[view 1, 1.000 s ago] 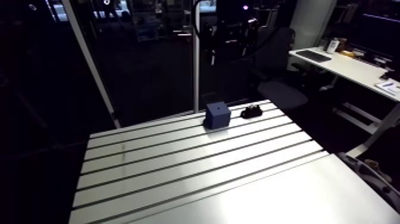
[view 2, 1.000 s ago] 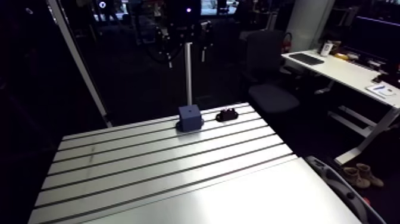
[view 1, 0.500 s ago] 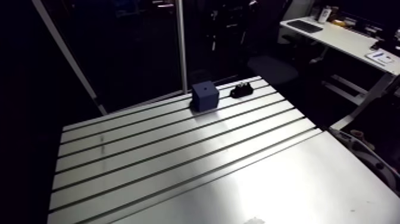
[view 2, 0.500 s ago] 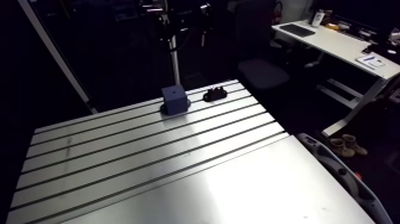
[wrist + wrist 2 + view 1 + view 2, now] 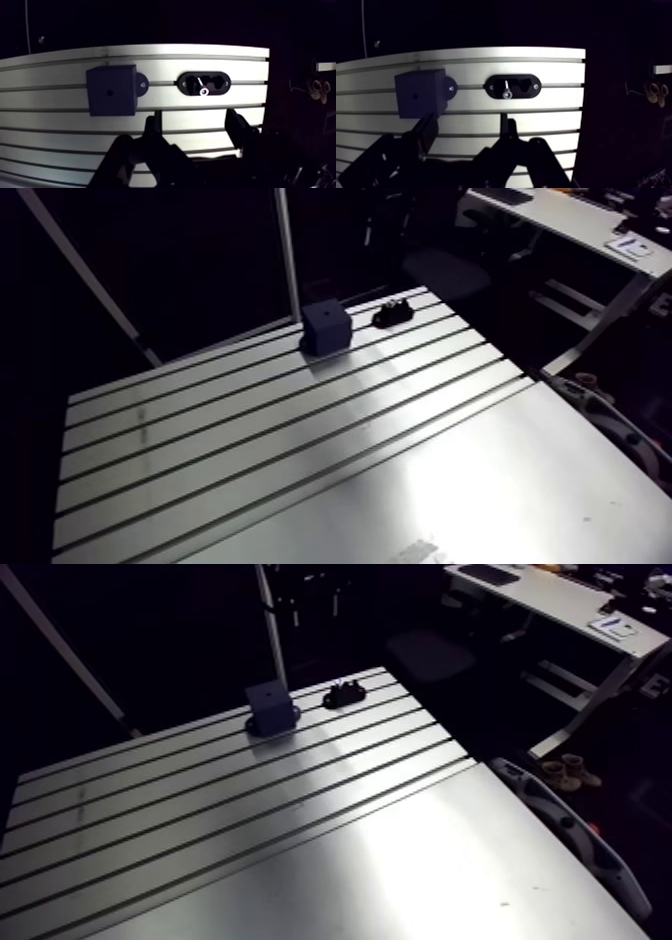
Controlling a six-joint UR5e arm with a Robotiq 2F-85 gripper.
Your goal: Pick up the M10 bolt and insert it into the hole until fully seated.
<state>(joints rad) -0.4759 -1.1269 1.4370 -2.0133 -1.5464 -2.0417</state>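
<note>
A dark blue cube (image 5: 112,91) with a small hole (image 5: 108,92) in its face stands on the slotted aluminium table (image 5: 300,448) near the far edge. Right beside it lies a black oval holder (image 5: 204,84) with a silvery bolt (image 5: 202,86) resting in it. In the wrist view my gripper (image 5: 195,131) is open, its two dark fingers (image 5: 151,129) apart with nothing between them. The holder and bolt lie ahead of the fingers, and the cube is ahead and off to one side. The arm view shows the cube (image 5: 326,326) and holder (image 5: 393,313) but not the gripper.
An upright metal post (image 5: 287,253) rises just behind the cube, and a slanted strut (image 5: 90,283) crosses at the far left. The near part of the table is a smooth plate (image 5: 480,488). A grey curved part (image 5: 570,834) lies along the table's right edge.
The arm view has shifted and tilted further down over the table, so the camera has moved. The cube and the holder with the bolt stay in the same places on the table.
</note>
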